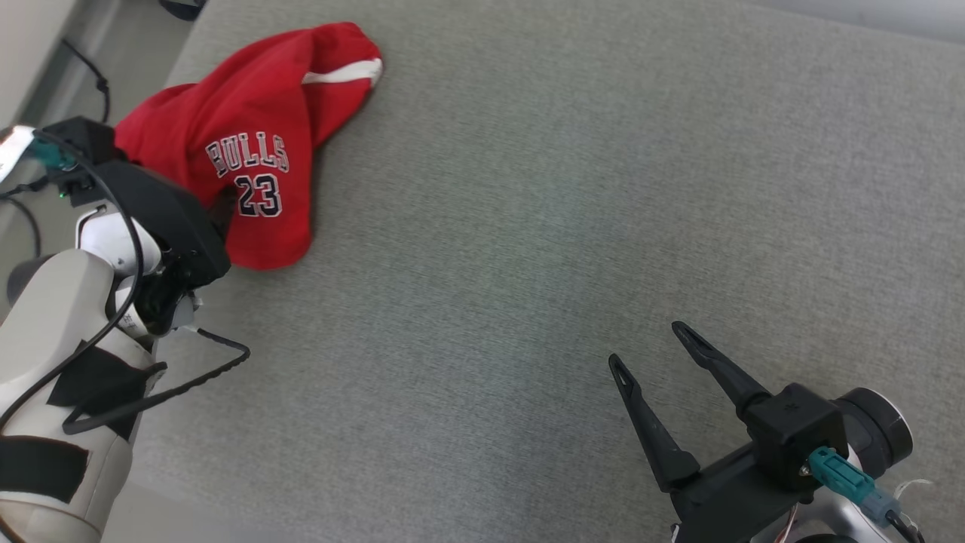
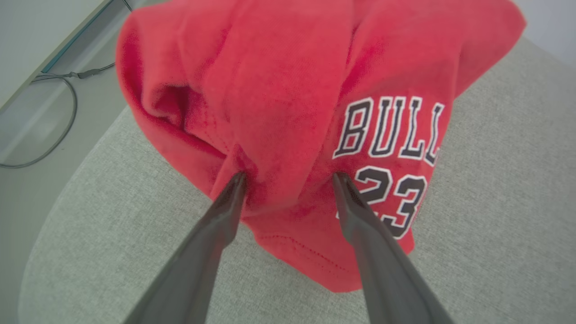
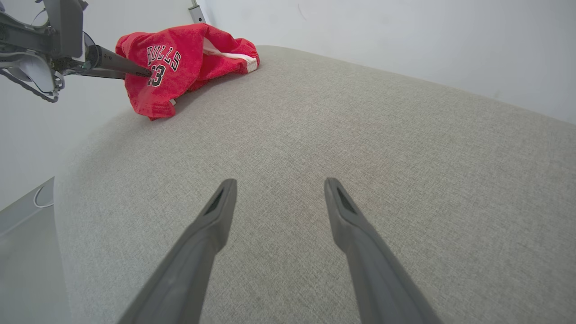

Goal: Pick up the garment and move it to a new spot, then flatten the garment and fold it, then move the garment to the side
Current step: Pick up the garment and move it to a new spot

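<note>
Your left pincer, spread wide, straddles a fold of the crumpled red jersey; close deep before you lift. Your right pincer gapes empty.

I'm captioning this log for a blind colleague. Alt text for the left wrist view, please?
The open left gripper sets the tips of its two dark fingers against a crumpled red Bulls 23 garment lying on a gray fabric surface.

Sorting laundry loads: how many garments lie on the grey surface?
1: the red garment bunched far left on the grey surface, the left gripper pressing into it. Its folds may hide another.
</note>
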